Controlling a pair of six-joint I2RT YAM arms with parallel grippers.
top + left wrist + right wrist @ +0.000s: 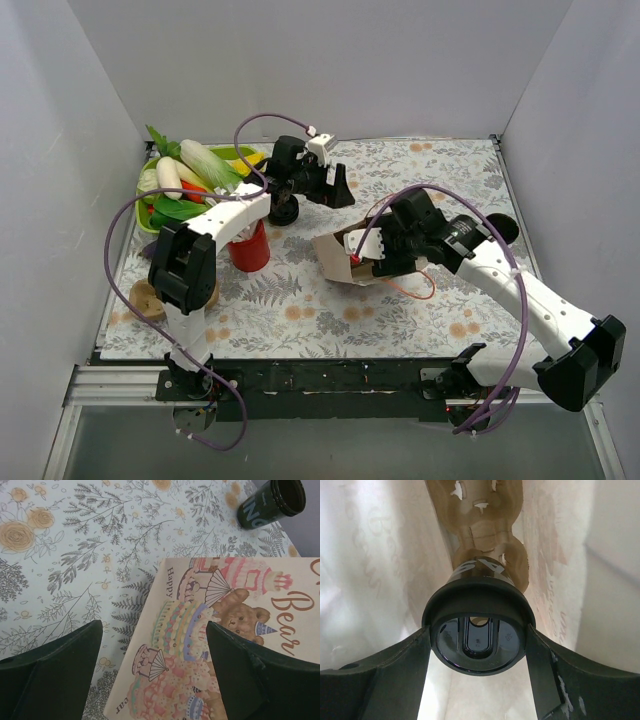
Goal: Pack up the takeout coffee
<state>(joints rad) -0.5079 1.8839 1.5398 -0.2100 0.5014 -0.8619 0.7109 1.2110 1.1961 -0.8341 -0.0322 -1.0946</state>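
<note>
One coffee [477, 635], pinched by right fingers [395, 672] inside bag [335, 258]; left fingers [60, 680] spread, bag's 11 o'clock. Risk: bag stands upright; released coffee could tip over inside.

A robotics lab test cell. Plain white panel walls [90, 100] box in a table under a floral cloth [300, 310]. A left arm [230, 215] and a right arm [540, 300], trailing purple cables [120, 215], are bolted to a black rail [330, 380] on aluminium framing [110, 385].
</note>
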